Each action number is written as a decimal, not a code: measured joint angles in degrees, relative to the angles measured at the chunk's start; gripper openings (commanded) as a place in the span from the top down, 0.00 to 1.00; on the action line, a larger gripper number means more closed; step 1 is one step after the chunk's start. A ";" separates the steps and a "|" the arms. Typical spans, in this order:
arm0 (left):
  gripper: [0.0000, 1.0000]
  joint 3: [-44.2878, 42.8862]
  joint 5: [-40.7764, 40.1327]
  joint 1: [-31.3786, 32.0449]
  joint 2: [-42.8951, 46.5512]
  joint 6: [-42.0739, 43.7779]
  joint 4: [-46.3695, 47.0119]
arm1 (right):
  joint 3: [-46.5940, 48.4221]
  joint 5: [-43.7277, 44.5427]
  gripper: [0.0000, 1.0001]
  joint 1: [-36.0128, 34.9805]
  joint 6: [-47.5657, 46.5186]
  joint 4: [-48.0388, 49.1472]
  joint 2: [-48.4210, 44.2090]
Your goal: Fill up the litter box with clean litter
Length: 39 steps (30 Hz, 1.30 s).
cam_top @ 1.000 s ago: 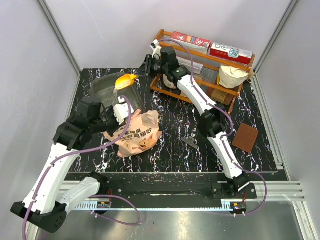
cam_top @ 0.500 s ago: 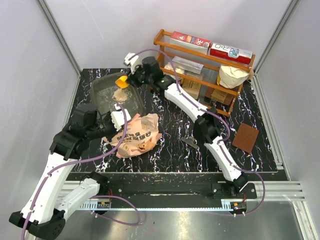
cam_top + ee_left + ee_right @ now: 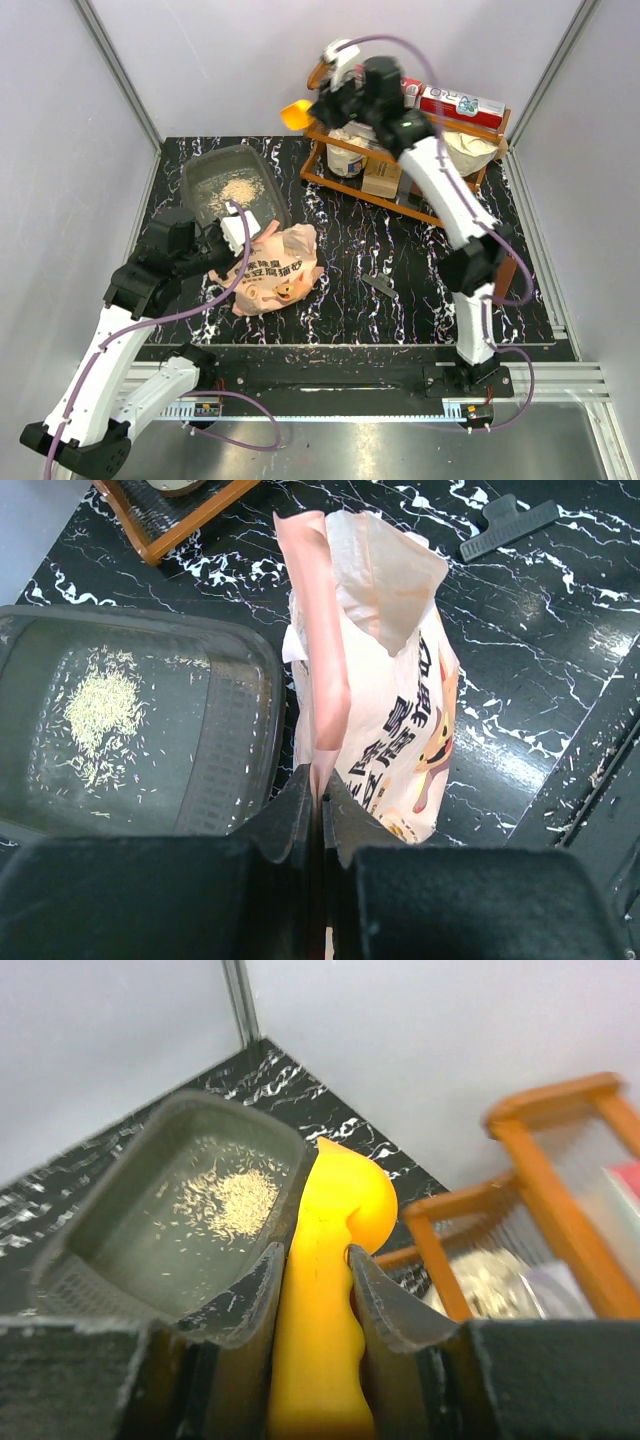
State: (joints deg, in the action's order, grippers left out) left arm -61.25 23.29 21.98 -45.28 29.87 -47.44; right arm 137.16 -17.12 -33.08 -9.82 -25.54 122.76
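Note:
The dark grey litter box [image 3: 200,170] lies at the back left of the table, with a small heap of pale beige clean litter [image 3: 238,189] in it. Both show in the left wrist view (box [image 3: 235,740], litter [image 3: 100,708]) and right wrist view (box [image 3: 110,1210], litter [image 3: 235,1200]). The pink cat litter bag [image 3: 278,270] lies in front of the box, mouth open [image 3: 385,575]. My left gripper [image 3: 232,232] is shut on the bag's top edge [image 3: 320,680]. My right gripper [image 3: 318,108] is shut on the yellow-orange scoop [image 3: 325,1290], held high above the table right of the box [image 3: 296,114].
A wooden rack [image 3: 405,180] with boxes and a tub stands at the back right, just under my right arm. A black clip [image 3: 377,286] lies on the table middle, also seen in the left wrist view [image 3: 508,528]. A brown square pad [image 3: 490,274] lies at the right.
My right arm has lifted the scoop up and to the right, away from over the box. A heap of litter now lies in the box. The left arm holds still.

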 measured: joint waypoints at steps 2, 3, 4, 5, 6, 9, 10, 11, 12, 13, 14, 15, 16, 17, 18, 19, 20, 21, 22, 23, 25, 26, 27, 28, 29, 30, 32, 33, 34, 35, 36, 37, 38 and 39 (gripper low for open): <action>1.00 0.00 -0.33 -0.02 -0.24 -1.16 0.50 | -0.57 -2.49 1.00 3.63 3.28 -3.82 -5.64; 1.00 0.00 -0.48 -0.07 -0.39 -1.64 0.74 | -1.22 -3.65 1.00 4.74 4.22 -5.40 -8.11; 1.00 0.00 -0.59 -0.15 -0.50 -2.14 0.87 | -2.23 -5.81 1.00 5.86 4.90 -8.07 -11.43; 1.00 0.00 -0.63 -0.28 -0.61 -2.75 1.03 | -2.97 -7.34 1.00 6.21 5.22 -10.14 -13.75; 1.00 0.00 -0.66 -0.44 -0.70 -3.34 1.18 | -4.35 -9.73 1.00 6.25 5.25 -12.26 -16.50; 1.00 0.02 -0.63 -0.92 -0.79 -4.90 1.31 | -10.01 -16.81 1.00 4.87 5.77 -17.90 -23.30; 1.00 0.02 -0.61 -1.09 -0.85 -5.35 1.42 | -12.39 -19.23 1.00 4.39 5.84 -19.61 -25.00; 1.00 0.02 -0.61 -1.29 -1.01 -5.88 1.66 | -14.71 -21.55 1.00 3.96 5.84 -21.07 -26.29; 1.00 0.04 -0.59 -1.40 -1.16 -6.23 1.81 | -16.52 -23.10 1.00 3.72 5.84 -22.03 -27.08; 1.00 0.04 -0.59 -1.49 -1.33 -6.51 2.05 | -18.53 -24.61 1.00 3.63 5.88 -23.39 -27.63; 1.00 0.04 -0.59 -1.60 -1.49 -6.82 2.19 | -20.37 -25.73 1.00 3.63 5.88 -24.55 -27.76; 1.00 0.04 -0.57 -1.64 -1.66 -7.08 2.34 | -22.05 -26.47 1.00 3.63 5.86 -25.40 -27.74; 1.00 0.04 -0.57 -1.64 -1.79 -7.48 2.56 | -23.28 -26.95 1.00 3.67 5.86 -26.05 -27.54; 1.00 0.04 -0.55 -1.68 -1.92 -7.72 2.64 | -24.68 -27.47 1.00 3.69 5.81 -27.04 -27.21; 1.00 0.04 -0.48 -1.70 -2.05 -7.96 2.84 | -25.49 -27.67 1.00 3.69 5.86 -27.58 -26.93; 1.00 0.04 -0.44 -1.70 -2.19 -8.26 3.02 | -26.16 -27.85 1.00 3.67 5.84 -28.24 -26.45; 1.00 0.04 -0.28 -1.79 -2.38 -8.59 3.17 | -26.45 -27.96 1.00 3.61 5.86 -28.70 -25.92; 1.00 0.04 -0.15 -1.81 -2.49 -8.79 3.34 | -26.49 -27.89 1.00 3.48 5.86 -28.92 -25.29; 1.00 0.04 0.02 -1.81 -2.58 -8.98 3.41 | -26.49 -27.74 1.00 3.34 5.86 -28.92 -24.83; 1.00 0.04 0.22 -1.81 -2.58 -9.11 3.41 | -26.25 -26.97 1.00 3.02 5.88 -28.96 -24.13; 1.00 0.04 0.72 -1.84 -2.58 -9.33 3.39 | -25.29 -24.79 1.00 1.90 6.40 -28.85 -22.36; 1.00 0.04 1.03 -1.84 -2.58 -9.38 3.37 | -24.63 -22.84 1.00 1.14 6.93 -28.92 -21.46; 1.00 0.04 1.40 -1.86 -2.58 -9.38 3.37 | -23.34 -18.56 1.00 -0.09 7.82 -29.16 -20.22; 1.00 0.04 1.77 -1.86 -2.58 -9.42 3.37 | -22.10 -15.61 1.00 -1.31 8.90 -29.27 -19.04; 1.00 0.04 2.14 -1.86 -2.62 -9.57 3.37 | -20.79 -12.37 1.00 -2.89 10.16 -29.55 -17.81; 1.00 0.04 2.34 -1.84 -2.67 -9.81 3.37 | -19.71 -9.92 1.00 -4.22 11.45 -29.77 -16.90; 1.00 0.04 2.62 -1.79 -2.73 -10.40 3.41 | -18.62 -5.70 1.00 -6.75 14.75 -30.14 -15.63; 1.00 0.04 2.69 -1.79 -2.73 -10.73 3.39 | -18.43 -3.98 1.00 -7.61 16.33 -30.36 -15.13; 1.00 0.04 2.69 -1.77 -2.73 -11.08 3.45 | -18.40 -2.60 1.00 -8.04 17.81 -30.62 -14.69; 1.00 0.04 2.67 -1.77 -2.82 -11.50 3.61 | -18.40 -1.70 1.00 -8.20 18.82 -30.97 -14.32; 1.00 0.07 2.62 -1.77 -2.95 -11.91 3.93 | -18.40 -0.66 1.00 -8.20 20.46 -31.41 -13.79; 1.00 0.07 2.62 -1.77 -3.10 -12.20 4.24 | -18.40 -0.31 1.00 -8.17 21.03 -31.54 -13.57; 1.00 0.07 2.62 -1.75 -3.30 -12.50 4.55 | -18.40 0.20 1.00 -8.15 21.79 -31.63 -13.33; 1.00 0.09 2.64 -1.75 -3.52 -12.81 4.81 | -18.47 0.68 1.00 -8.17 22.38 -31.58 -13.14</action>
State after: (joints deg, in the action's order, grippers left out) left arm -61.17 25.93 20.23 -48.80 17.06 -42.63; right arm 118.69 -16.45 -41.25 12.56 -57.12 109.62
